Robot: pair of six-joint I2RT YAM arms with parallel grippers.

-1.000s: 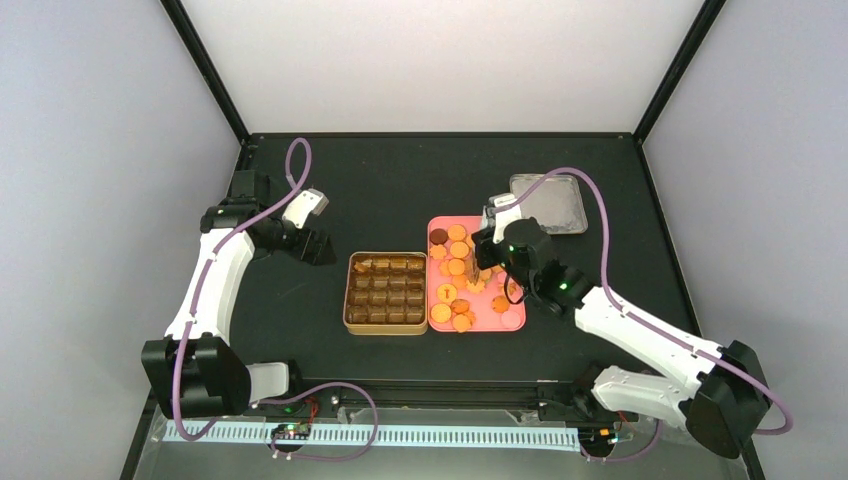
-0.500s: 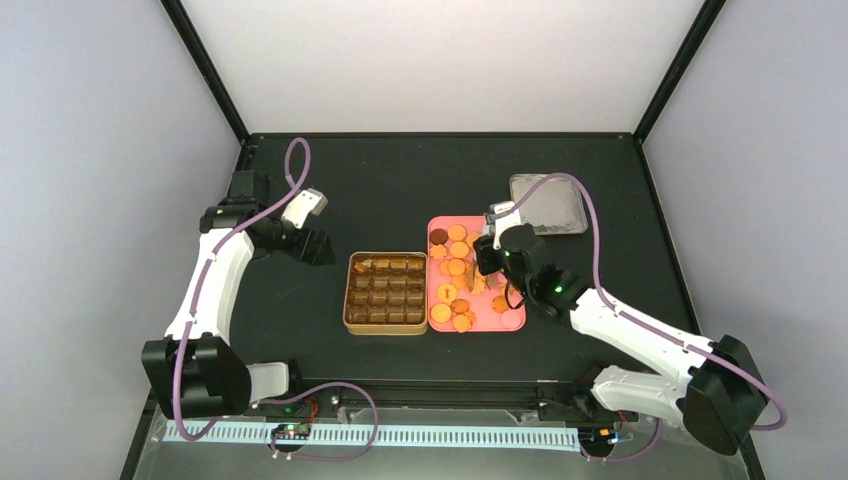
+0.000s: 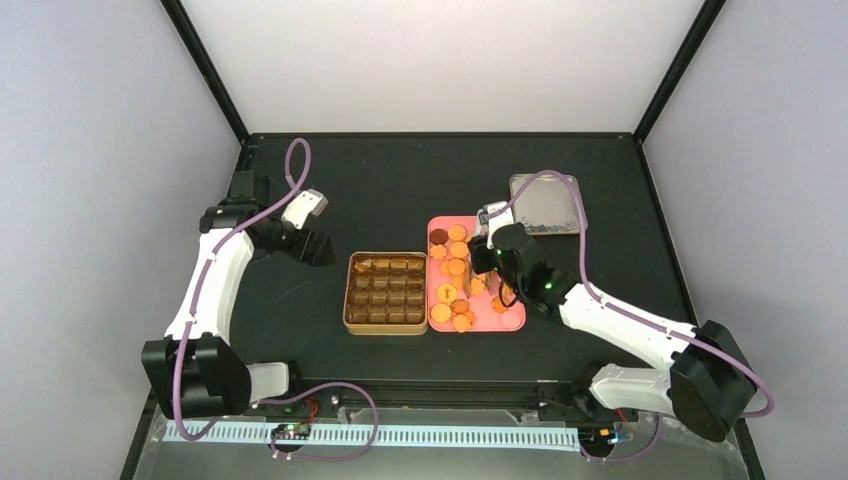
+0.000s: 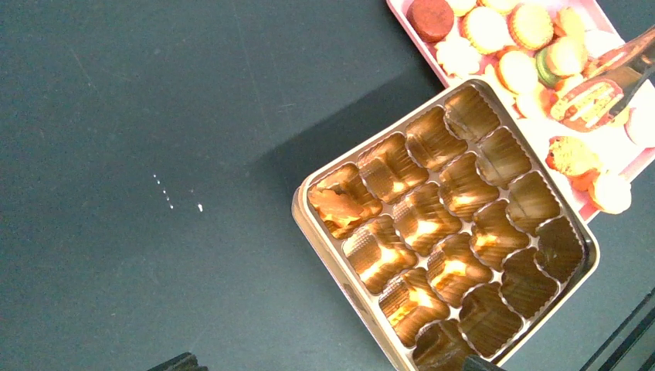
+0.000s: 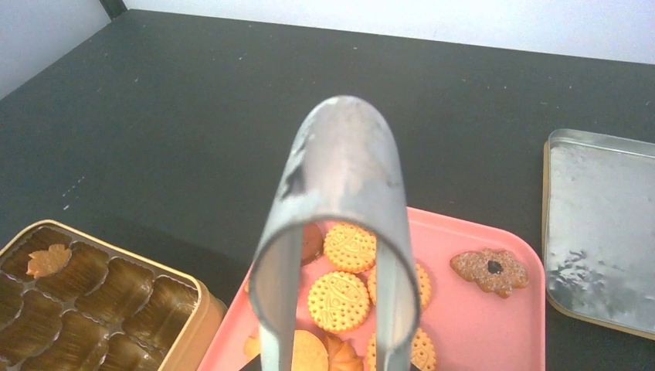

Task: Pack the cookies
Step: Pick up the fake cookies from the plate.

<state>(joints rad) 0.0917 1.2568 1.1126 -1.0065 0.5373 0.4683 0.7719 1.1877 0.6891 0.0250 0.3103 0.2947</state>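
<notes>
My right end effector (image 3: pixel 490 260) is clamped on the metal tongs (image 5: pixel 340 178), which hang over the pink tray (image 5: pixel 494 328) where most of the cookies (image 5: pixel 338 301) lie. One lone cookie (image 4: pixel 337 205) sits in a corner compartment of the tin (image 4: pixel 309 212), just beside the tray. My left end effector (image 3: pixel 320 250) hangs wide and empty above the table (image 3: pixel 400 180).
</notes>
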